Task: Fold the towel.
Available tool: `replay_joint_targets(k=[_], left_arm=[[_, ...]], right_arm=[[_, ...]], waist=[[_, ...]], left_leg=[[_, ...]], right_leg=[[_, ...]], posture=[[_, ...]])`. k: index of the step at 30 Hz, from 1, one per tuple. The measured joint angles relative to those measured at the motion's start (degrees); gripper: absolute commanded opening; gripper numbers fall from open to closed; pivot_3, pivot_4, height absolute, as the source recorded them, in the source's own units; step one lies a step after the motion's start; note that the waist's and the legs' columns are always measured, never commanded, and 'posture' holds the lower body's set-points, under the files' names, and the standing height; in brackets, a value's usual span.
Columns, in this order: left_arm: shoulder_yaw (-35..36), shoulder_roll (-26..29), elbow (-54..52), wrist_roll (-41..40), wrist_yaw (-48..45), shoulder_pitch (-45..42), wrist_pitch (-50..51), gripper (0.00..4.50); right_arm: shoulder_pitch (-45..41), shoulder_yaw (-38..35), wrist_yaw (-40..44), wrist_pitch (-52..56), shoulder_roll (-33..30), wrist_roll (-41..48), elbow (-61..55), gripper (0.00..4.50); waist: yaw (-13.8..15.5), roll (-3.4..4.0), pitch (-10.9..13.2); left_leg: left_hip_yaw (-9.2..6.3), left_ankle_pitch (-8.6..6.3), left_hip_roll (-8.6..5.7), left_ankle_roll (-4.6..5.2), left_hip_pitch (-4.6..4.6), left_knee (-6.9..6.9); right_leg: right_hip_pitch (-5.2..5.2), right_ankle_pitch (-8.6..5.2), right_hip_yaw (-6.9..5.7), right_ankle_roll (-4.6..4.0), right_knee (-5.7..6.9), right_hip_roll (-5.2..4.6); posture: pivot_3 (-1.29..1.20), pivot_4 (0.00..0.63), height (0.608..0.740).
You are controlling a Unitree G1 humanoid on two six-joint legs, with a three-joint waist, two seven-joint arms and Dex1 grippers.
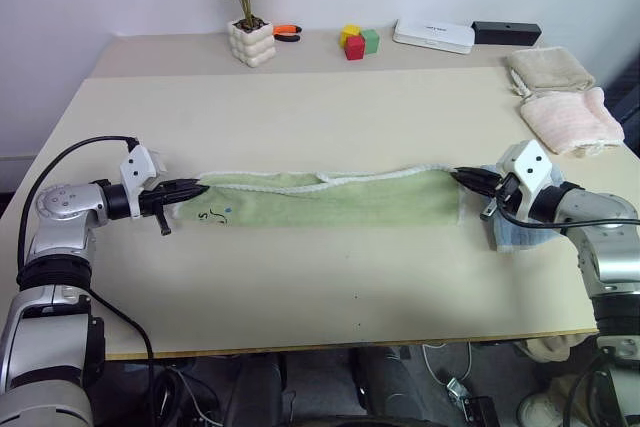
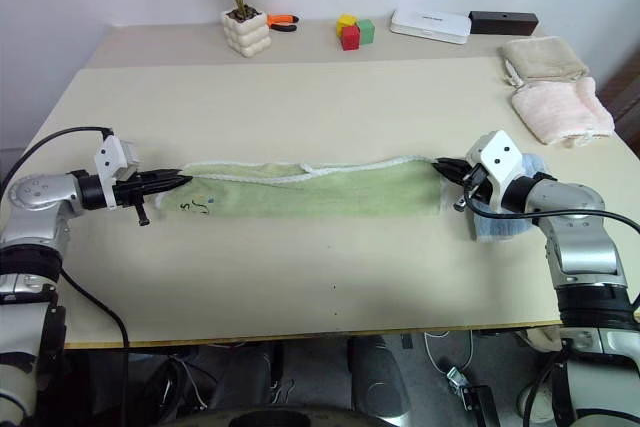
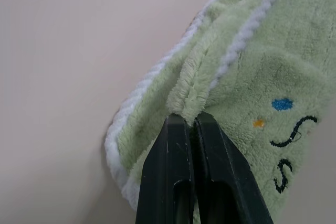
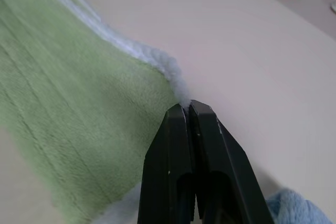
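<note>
Left eye view: your left gripper (image 1: 197,188) and right gripper (image 1: 461,177) each pinch a far corner of the light green fluffy terry towel (image 1: 330,199) — mid-fold, so next lay that edge down evenly on the cream table (image 1: 300,107).

Broad bare table (image 1: 300,277) lies open in front of and behind the stretched towel (image 1: 330,202), while a light blue towel (image 1: 515,235) crowds the right gripper (image 1: 462,178) and the plant pot (image 1: 251,43), blocks (image 1: 357,42) and folded towels (image 1: 562,97) line the far edge.
</note>
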Motion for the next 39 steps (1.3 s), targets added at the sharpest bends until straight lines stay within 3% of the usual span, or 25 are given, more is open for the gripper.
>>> replay_joint_targets(k=[11,12,15,21,22,31,35,39], left_arm=[[0.0,-2.5,5.1,1.8,3.0,-2.9,-0.9,0.0],[-0.1,-2.9,5.3,1.8,2.9,-2.9,0.0,0.3],[-0.1,-3.9,5.9,1.8,2.5,-3.3,3.8,1.39],[-0.2,-3.9,5.8,2.1,4.1,-3.8,4.9,4.42],[-0.2,-3.7,5.8,2.4,5.0,-3.8,5.1,4.5],[2.2,-1.2,6.1,2.3,10.1,-6.4,9.3,4.5],[6.8,-0.7,2.2,-2.8,11.1,-7.0,19.8,2.67],[10.1,-4.1,-10.6,-8.4,15.2,-5.1,28.8,0.56]], right_arm=[[-1.0,2.6,-3.2,-0.9,1.7,-4.2,3.6,0.02],[-1.0,2.9,-3.3,-0.9,2.0,-4.4,3.6,0.0],[-1.1,3.5,-3.2,-0.5,3.0,-4.3,3.6,0.79],[-3.5,3.4,-5.6,-1.2,3.6,-4.4,6.2,3.79],[-3.9,3.4,-6.2,-1.7,3.6,-4.5,6.4,4.34],[-6.1,0.7,-10.5,-3.7,4.7,-3.4,8.6,4.47],[-6.1,-2.6,-13.7,3.9,8.9,2.1,0.3,2.6],[-5.9,-3.4,-20.3,11.1,16.0,6.5,-11.2,0.54]], waist=[[0.0,0.0,0.0],[0.0,0.0,0.0],[0.0,0.0,0.0],[-0.1,0.0,0.0],[-0.1,0.0,0.0],[-0.1,0.0,0.0],[-0.5,0.01,0.0],[-0.4,0.01,0.0]], left_leg=[[0.0,0.0,0.0,0.0,0.0,0.0],[0.0,0.0,0.0,0.0,0.0,0.0],[-0.01,0.0,0.0,0.0,0.0,0.0],[-0.01,0.0,0.0,0.0,0.01,-0.01],[-0.01,0.0,0.0,0.0,0.01,-0.01],[-0.01,0.0,-0.01,0.0,0.0,-0.01],[-0.07,0.0,0.01,0.0,0.0,-0.06],[-0.1,0.0,0.01,-0.01,-0.01,-0.03]], right_leg=[[0.0,0.0,0.0,0.0,0.0,0.0],[0.0,0.0,-0.01,0.0,0.01,0.0],[0.0,0.0,-0.01,0.0,0.01,0.01],[0.0,0.0,0.0,0.0,0.01,0.01],[0.0,0.0,0.0,0.0,0.01,0.01],[0.0,0.0,0.0,0.0,0.01,0.0],[-0.02,0.0,-0.03,0.0,0.04,0.02],[-0.01,0.0,-0.04,0.0,0.06,-0.01]], posture=[[0.0,0.15,0.74],[0.0,0.15,0.74],[0.0,0.15,0.74],[0.0,0.15,0.74],[0.0,0.15,0.74],[0.0,0.15,0.74],[0.0,0.15,0.74],[0.0,0.15,0.74]])
